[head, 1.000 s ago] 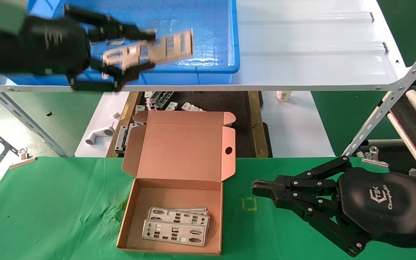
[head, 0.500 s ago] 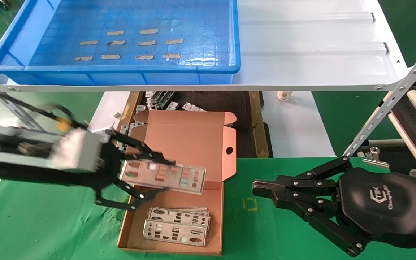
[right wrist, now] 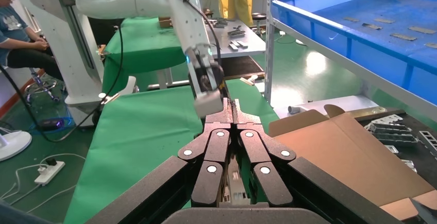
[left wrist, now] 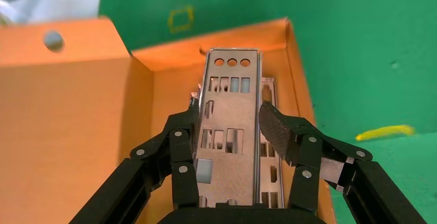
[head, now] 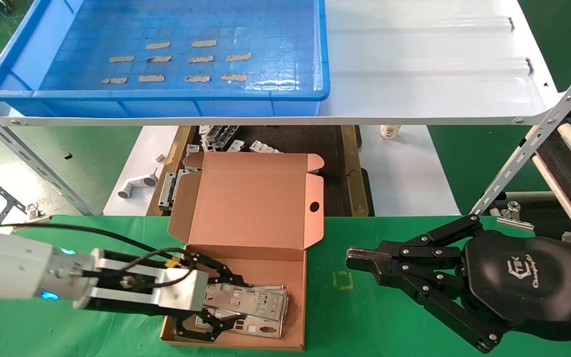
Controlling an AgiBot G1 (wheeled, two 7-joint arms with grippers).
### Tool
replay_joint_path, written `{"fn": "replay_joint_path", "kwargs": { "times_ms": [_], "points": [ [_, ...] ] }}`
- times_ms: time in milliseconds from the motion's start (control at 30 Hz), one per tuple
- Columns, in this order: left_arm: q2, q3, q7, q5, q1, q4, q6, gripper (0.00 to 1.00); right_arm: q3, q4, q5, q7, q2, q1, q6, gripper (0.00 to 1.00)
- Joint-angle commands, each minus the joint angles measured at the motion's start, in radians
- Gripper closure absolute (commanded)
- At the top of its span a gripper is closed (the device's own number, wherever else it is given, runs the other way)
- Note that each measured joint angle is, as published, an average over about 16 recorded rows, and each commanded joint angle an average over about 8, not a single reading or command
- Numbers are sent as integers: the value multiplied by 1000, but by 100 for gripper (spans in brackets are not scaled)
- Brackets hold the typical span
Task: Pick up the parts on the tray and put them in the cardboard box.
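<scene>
While left tool (head: 216,305) grips one part (head: 246,301), cardboard box (head: 246,208)

A green cloth (head: 67,297) covers the near table, a small yellow square outline (head: 343,280) marked on it; a white shelf sheet (head: 429,64) spans above; loose metal brackets (head: 221,136) lie on a dark mat (head: 290,139) below it.

Left pincer (head: 226,310) fills near-left part of cardboard box (head: 246,208), raised lid walling far side. Box's right wall low, green counter (head: 335,317) beyond it bare up to my right pincer (head: 355,260), shut, well apart.
</scene>
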Motion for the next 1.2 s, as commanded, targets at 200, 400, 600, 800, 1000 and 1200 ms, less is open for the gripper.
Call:
{"fn": "replay_joint_path", "kwargs": {
  "times_ms": [200,400,600,800,1000,1200],
  "points": [
    [22,17,-36,29,60,-20,-87,68,0,0,0,0,0,0,0,100],
    [40,16,-39,35,79,-11,-131,11,0,0,0,0,0,0,0,100],
    [61,24,-40,54,82,11,-153,0,0,0,0,0,0,0,0,100],
    [70,26,-44,59,77,22,-158,0,0,0,0,0,0,0,0,100],
    [48,11,-50,30,60,12,-128,0,0,0,0,0,0,0,0,100],
    [4,-14,-71,-31,38,-10,-60,0,0,0,0,0,0,0,0,84]
  ]
}}
